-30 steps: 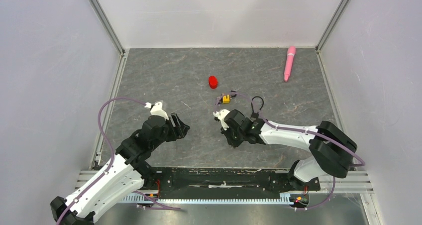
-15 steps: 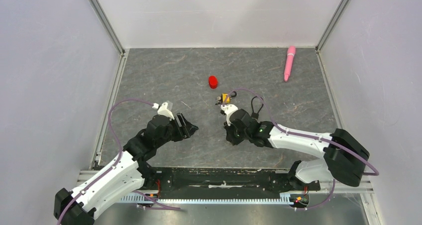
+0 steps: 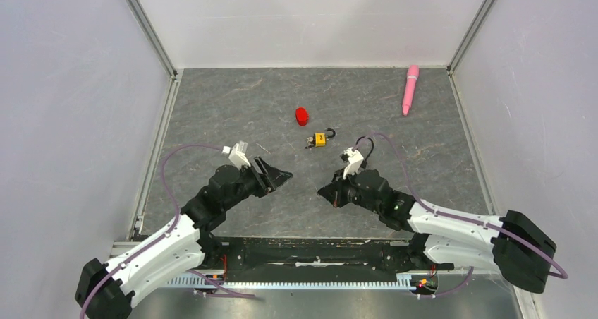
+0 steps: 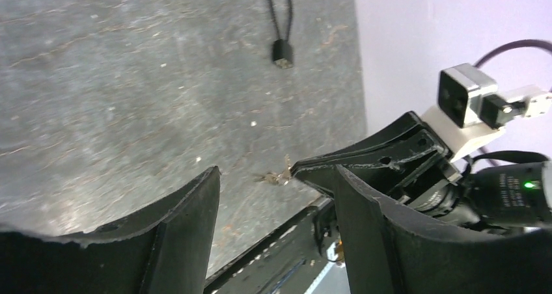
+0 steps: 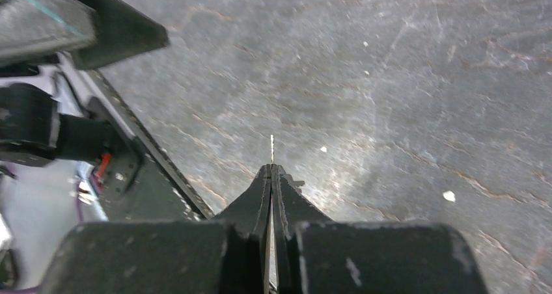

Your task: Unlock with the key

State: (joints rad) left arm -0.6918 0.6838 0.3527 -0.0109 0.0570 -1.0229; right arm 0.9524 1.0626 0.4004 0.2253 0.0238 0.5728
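The key [image 4: 281,175] is a tiny silvery piece pinched at the tip of my right gripper [image 4: 301,169], which is shut on it. In the right wrist view it sticks out edge-on as a thin sliver [image 5: 271,148] beyond the closed right gripper [image 5: 271,168]. The small yellow padlock [image 3: 320,139] lies on the mat, apart from both grippers. My left gripper [image 3: 285,173] is open and empty, facing the right gripper [image 3: 321,190] across a short gap. In the left wrist view, the key shows between the fingertips of the left gripper [image 4: 275,173], farther off.
A black cord with a block end [image 3: 364,148] lies right of the padlock, also the cord [image 4: 282,45] in the left wrist view. A red cap [image 3: 302,116] sits behind the padlock. A pink pen [image 3: 410,89] lies far right. The black base rail [image 3: 310,252] runs along the near edge.
My right gripper has risen and turned to point left. The left gripper has moved right toward it. The padlock stays on the mat.
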